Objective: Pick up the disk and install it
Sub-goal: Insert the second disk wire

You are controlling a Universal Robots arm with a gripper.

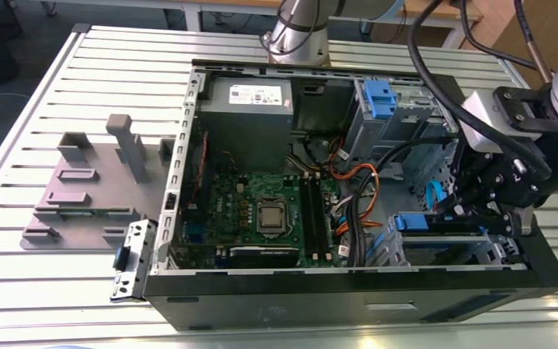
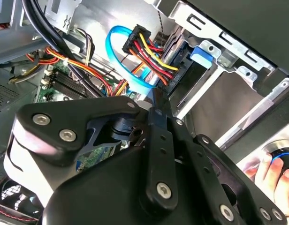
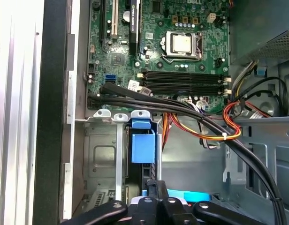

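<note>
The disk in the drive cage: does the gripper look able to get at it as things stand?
Probably yes. The gripper hangs close to the disk in the drive cage, whose side toward it is open. The black cables pass beyond the cage, not between them.

Your disk stands on edge in a slot of the drive cage, directly ahead of the tool and very close to it. You see its blue plastic rail, with a rounded blue tab at the end farthest from the tool. The cage hides most of its body.
</note>
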